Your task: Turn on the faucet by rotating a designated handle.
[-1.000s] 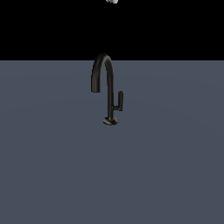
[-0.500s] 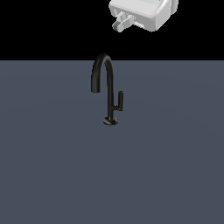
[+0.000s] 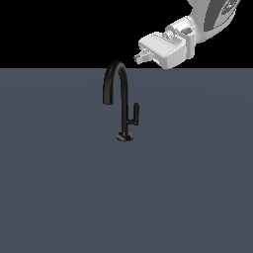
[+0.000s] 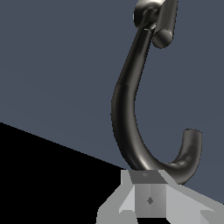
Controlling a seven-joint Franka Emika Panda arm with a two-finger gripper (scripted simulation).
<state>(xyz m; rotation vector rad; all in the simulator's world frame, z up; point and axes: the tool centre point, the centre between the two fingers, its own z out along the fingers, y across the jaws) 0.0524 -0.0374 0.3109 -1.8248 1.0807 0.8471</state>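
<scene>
Since half a second ago the arm has come further into the exterior view: the white hand (image 3: 140,55) now sits lower and nearer the faucet (image 3: 120,101), just above and to the exterior view's right of the top of its arch, with more of the white and grey arm (image 3: 212,15) showing behind it at the upper corner. The faucet itself has not moved. It stands upright on the grey worktop (image 3: 59,188), its small round base (image 3: 124,137) planted a little above the middle of the surface, its spout curving over toward the exterior view's left. The handle (image 3: 135,113), a short upright bar, sits beside the stem on the exterior view's right, joined to it by a small stub, low down near the base.

The hand touches nothing; it hangs in the air clear of the spout. Whether its fingers are apart or together cannot be told from either view.

The wrist view looks down along the faucet (image 4: 131,109) from above the arch, so the spout fills the frame and the handle (image 4: 165,24) appears end-on next to the base (image 4: 144,11). The grey fingers of the hand (image 4: 150,199) show there. The exterior view alone shows the gap between hand and spout.
</scene>
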